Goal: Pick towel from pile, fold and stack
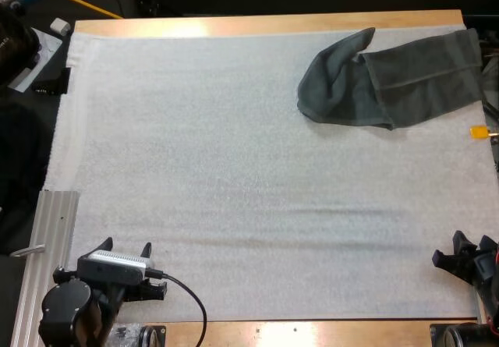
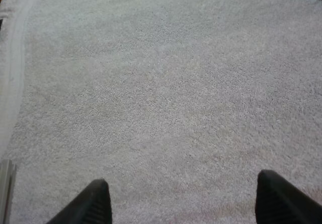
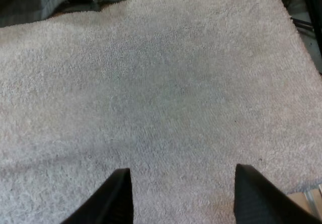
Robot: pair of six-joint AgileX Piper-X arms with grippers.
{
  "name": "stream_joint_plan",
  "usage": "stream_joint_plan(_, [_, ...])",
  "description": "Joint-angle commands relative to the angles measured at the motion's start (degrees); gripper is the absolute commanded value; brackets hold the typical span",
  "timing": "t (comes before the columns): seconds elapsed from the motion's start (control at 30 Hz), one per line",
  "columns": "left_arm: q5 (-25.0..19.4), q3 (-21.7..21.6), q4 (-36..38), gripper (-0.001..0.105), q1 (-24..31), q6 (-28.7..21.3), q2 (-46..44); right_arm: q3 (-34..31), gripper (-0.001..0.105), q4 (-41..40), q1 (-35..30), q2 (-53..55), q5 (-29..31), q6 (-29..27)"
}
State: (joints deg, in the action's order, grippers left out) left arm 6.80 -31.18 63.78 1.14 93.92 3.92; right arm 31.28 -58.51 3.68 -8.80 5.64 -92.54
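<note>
Your left gripper [image 1: 125, 247] and right gripper [image 1: 449, 249] are hanging wide open, gripping nothing, over the near edge of the white mat [image 1: 234, 168]. 1 crumpled towel [image 1: 390, 78] is lying at its far right corner, well apart from both.

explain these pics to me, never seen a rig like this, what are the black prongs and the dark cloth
A robot with two arms at a table with a white mat. The high view looks down from behind them: left gripper near-left, right gripper near-right. The other two views come from wrist cameras; the prongs are each gripper's fingers, apart, so both are open, holding nothing. The cloth is a towel pile at the mat's far right.
</note>
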Motion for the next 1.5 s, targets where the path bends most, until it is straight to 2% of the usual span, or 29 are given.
stream_joint_plan(0.0, [0.97,-0.50,-0.27,0.058,-0.27,0.28,-2.74,0.80,0.052,0.44,-0.08,0.88,-1.05,-0.24])
stream_joint_plan(0.1, [0.97,-0.50,-0.27,0.058,-0.27,0.28,-2.74,0.80,0.052,0.44,-0.08,0.88,-1.05,-0.24])
stream_joint_plan(0.2, [4.14,-2.07,-0.90,0.058,-0.23,0.39,-2.03,2.74,0.060,1.03,0.03,0.65,-3.09,-0.42])
stream_joint_plan(0.33, [6.95,-4.46,-1.34,0.058,-0.35,0.31,0.44,6.08,0.060,0.68,0.26,-2.10,-5.80,-0.34])
stream_joint_plan(0.47, [9.60,-6.92,-1.88,0.060,-0.77,0.33,4.18,10.02,0.060,0.31,0.30,-6.53,-9.91,-0.60])
stream_joint_plan(0.6, [12.09,-9.24,-3.03,0.070,-2.42,0.11,8.16,14.48,0.060,0.20,0.37,-11.75,-14.79,-0.92])
stream_joint_plan(0.83, [16.50,-13.19,-7.08,0.071,-8.28,0.38,14.71,21.60,0.060,1.24,0.60,-19.49,-24.03,-0.88])
stream_joint_plan(0.9, [16.18,-13.35,-6.17,0.071,-8.13,0.43,14.58,22.20,0.061,0.60,0.45,-20.04,-23.86,-0.86])
stream_joint_plan(1.1, [18.22,-16.26,-6.81,0.071,-12.26,0.72,18.86,30.07,0.061,-1.47,0.40,-26.49,-30.43,-1.91])
stream_joint_plan(1.23, [18.69,-17.61,-6.88,0.071,-14.50,0.88,20.80,33.11,0.061,-1.20,0.28,-30.49,-32.68,-1.97])
stream_joint_plan(1.47, [18.69,-18.30,-7.03,0.071,-15.75,0.99,22.92,34.16,0.061,7.39,0.92,-39.12,-32.55,1.46])
